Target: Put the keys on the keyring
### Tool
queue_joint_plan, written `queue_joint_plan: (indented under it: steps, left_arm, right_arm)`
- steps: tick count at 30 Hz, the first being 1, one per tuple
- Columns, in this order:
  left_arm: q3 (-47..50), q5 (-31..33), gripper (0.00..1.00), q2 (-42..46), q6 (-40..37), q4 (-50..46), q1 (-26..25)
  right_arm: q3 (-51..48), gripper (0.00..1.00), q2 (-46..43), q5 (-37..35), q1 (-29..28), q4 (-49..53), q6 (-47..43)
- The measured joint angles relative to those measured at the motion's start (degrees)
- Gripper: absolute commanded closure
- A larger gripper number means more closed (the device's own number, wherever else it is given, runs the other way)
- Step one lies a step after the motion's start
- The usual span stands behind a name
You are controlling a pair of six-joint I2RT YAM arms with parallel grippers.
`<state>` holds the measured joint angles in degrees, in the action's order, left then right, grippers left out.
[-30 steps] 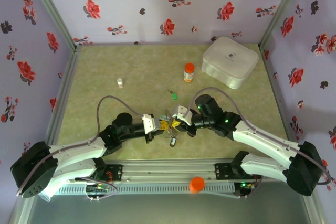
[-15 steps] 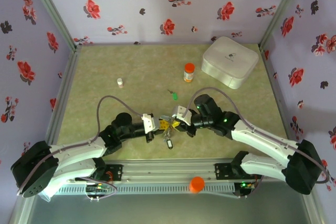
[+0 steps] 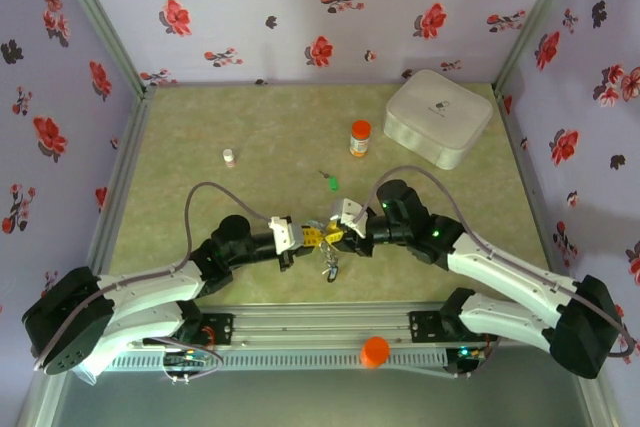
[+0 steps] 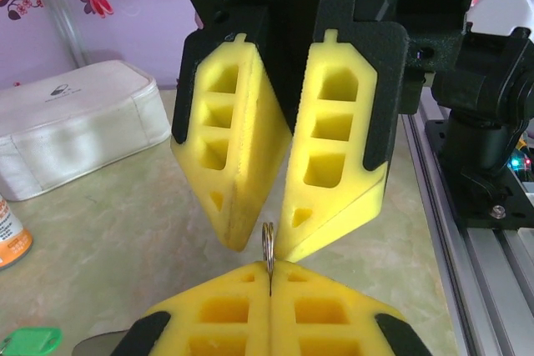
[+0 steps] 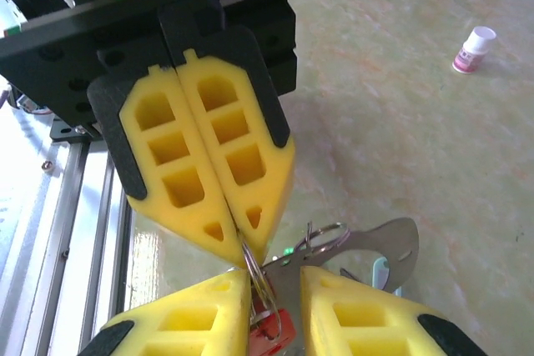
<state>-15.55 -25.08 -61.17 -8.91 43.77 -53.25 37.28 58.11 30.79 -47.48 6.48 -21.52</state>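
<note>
Clamps the keyring [image 4: 269, 243] edge-on with the left gripper [image 3: 310, 237], just left of centre in the top view, pads pressed together on the thin wire. Lets a small bunch of keys [image 3: 330, 267] hang below the two meeting tips. Hangs now more to the right than half a second ago, when swung toward the left.

Meets the ring from the right side with the right gripper [image 3: 335, 235], drawn slightly toward the right since then. Shows its fingers [image 5: 179, 318] a little apart at the bottom of the right wrist view, with flat metal and a red tag [image 5: 271, 333] in the gap. Cannot tell whether pinching or only standing around them.

Suggests a small adjusting pull on the ring, not yet a finished threading. Leaves one green-tagged key [image 3: 331, 184] lying on the table [image 3: 200, 197], above centre and well apart from both tips, probably the next to fetch.
</note>
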Motion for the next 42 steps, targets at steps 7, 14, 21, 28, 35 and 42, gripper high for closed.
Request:
queue_joint_plan:
  steps: [7,14,21,28,35,42]
  left_arm:
    - [0.04,0.04,1.00,-0.02,0.44,0.22,0.00]
    - [0.28,0.46,0.76,-0.02,0.87,-0.61,0.00]
    - [-0.26,2.19,0.78,0.00,1.03,-5.07,0.00]
    - [-1.84,2.14,0.82,0.00,0.79,-6.64,0.00]
    - [-1.97,1.53,0.96,0.02,0.81,-7.65,-0.07]
    - [-1.99,1.03,1.00,0.07,0.52,-8.13,-0.07]
  right_arm:
    - [-0.42,0.96,0.09,0.92,0.00,-0.92,0.70]
    - [0.63,1.00,1.18,0.87,-0.09,1.49,-0.57]
    - [8.37,1.00,4.83,-2.60,-2.16,12.63,-6.54]
    - [13.33,1.00,7.34,-5.90,-3.74,19.28,-11.13]
    - [14.88,1.00,9.44,-7.28,-4.92,21.33,-12.66]
    - [14.47,0.81,9.35,-7.28,-4.96,20.20,-11.87]
